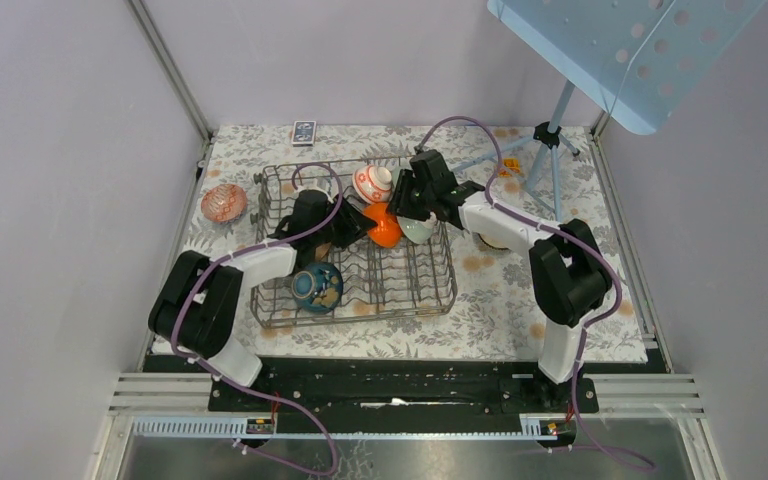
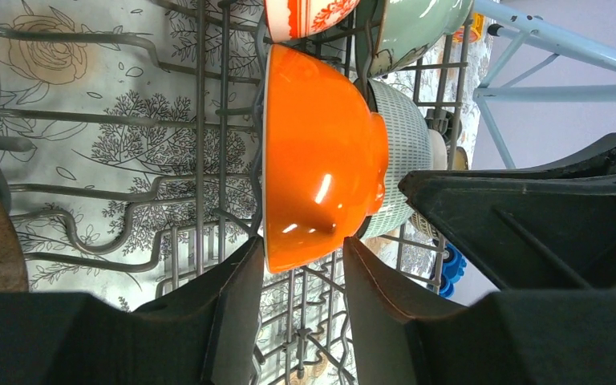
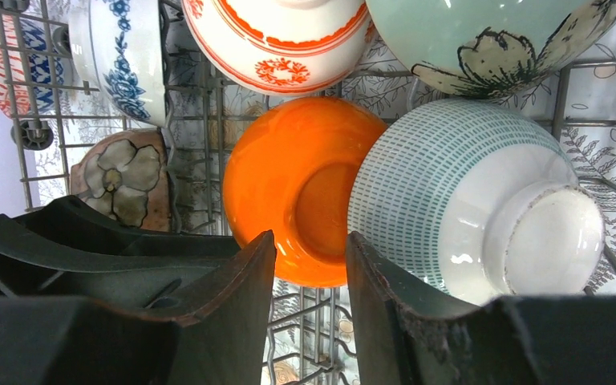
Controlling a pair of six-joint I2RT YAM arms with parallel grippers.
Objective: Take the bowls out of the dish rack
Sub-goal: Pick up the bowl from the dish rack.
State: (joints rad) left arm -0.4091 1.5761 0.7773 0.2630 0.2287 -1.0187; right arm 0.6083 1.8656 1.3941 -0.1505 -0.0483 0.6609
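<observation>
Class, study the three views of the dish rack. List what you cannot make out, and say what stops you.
Left wrist view: whether the left claw grips the orange bowl; the rim fills the gap.
Right wrist view: the same for the right claw.
Top view: a round item beside the dish rack, mostly under the right arm.
Top view: the card, too small to read.
</observation>
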